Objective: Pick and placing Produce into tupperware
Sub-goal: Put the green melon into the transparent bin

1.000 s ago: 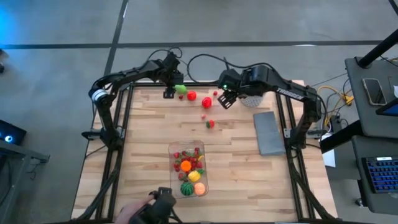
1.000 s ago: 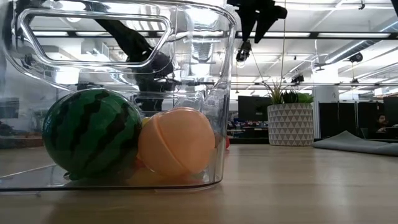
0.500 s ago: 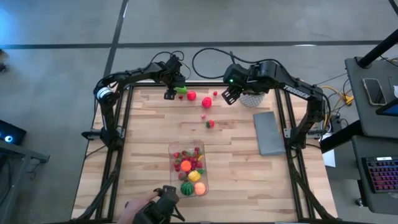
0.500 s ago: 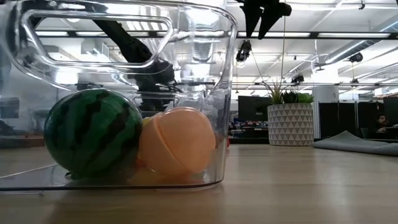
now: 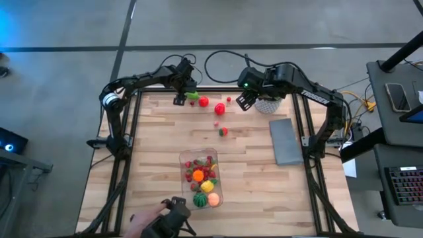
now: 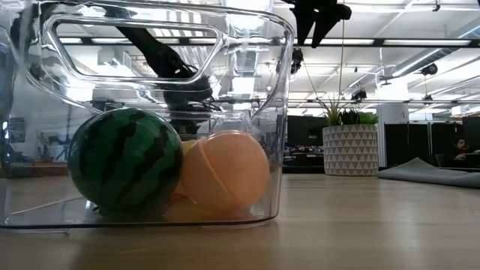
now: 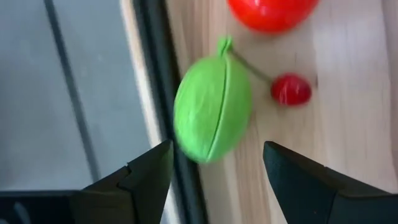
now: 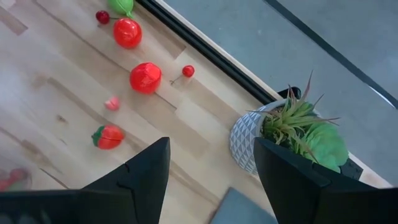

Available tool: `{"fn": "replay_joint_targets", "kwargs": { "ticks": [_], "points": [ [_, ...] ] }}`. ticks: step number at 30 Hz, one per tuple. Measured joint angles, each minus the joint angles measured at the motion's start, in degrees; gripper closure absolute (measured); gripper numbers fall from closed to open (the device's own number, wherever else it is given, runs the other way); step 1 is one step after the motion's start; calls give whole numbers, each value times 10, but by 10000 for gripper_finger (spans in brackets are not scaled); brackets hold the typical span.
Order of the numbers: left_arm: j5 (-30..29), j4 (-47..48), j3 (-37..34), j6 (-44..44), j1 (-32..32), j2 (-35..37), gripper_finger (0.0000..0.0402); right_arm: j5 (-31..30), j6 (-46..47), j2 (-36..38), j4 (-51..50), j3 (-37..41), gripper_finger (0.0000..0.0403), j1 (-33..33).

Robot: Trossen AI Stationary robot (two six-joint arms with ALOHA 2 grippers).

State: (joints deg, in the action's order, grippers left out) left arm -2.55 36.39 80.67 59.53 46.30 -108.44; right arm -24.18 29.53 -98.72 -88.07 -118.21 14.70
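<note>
The tupperware (image 5: pixel 201 180) sits near the front middle of the table (image 5: pixel 158 132), already well stocked: a striped green watermelon ball (image 6: pixel 124 169) and a peach-coloured ball (image 6: pixel 225 179) press against its front wall in the low view, with small red, orange and yellow pieces behind them from above. That placement looks sensible, since it lies about midway between the two arms. The rest of the Produce is scattered along the far edge: a green fruit (image 7: pixel 213 107) right at the table's rim, a red tomato-like piece (image 5: pixel 203 102) just beside it, a small cherry (image 7: pixel 291 89), another red piece (image 5: pixel 219 110), and a red and green strawberry (image 5: pixel 223 131) a bit nearer the middle. Now the left gripper (image 5: pixel 180 99) is reaching out over that far edge, fingers pointing down, jaws parted and holding nothing, the green fruit lying right between and beyond its fingertips in its wrist view, so that looks like the chosen target. The right gripper (image 5: pixel 242 100) hangs high beside the potted plant (image 8: pixel 292 134), also parted and empty, looking down on the loose pieces and seemingly waiting. A grey cloth (image 5: pixel 286 140) lies off to the right. At the front edge, a person's hand (image 5: pixel 142 225) holds a dark device.
</note>
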Motion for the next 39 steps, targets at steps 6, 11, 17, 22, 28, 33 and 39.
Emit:
{"fn": "replay_joint_targets", "kwargs": {
  "ticks": [6,11,17,22,28,33,39],
  "points": [
    [-24,41,-5,-1,-1,43,166,1,-7,0,0,0,179,3],
    [-7,34,-15,50,7,42,166,-1,-30,0,2,0,179,15],
    [8,10,-15,54,10,22,166,-3,-62,0,5,0,179,38],
    [10,5,-16,54,9,6,166,-3,-81,0,5,0,179,52],
    [19,-20,-16,54,2,-1,166,0,-100,0,5,0,179,58],
    [45,-32,-16,57,2,-1,166,1,-102,0,5,0,179,57],
    [55,-32,-16,56,1,-2,166,1,-107,0,5,1,179,58]
  ]
}}
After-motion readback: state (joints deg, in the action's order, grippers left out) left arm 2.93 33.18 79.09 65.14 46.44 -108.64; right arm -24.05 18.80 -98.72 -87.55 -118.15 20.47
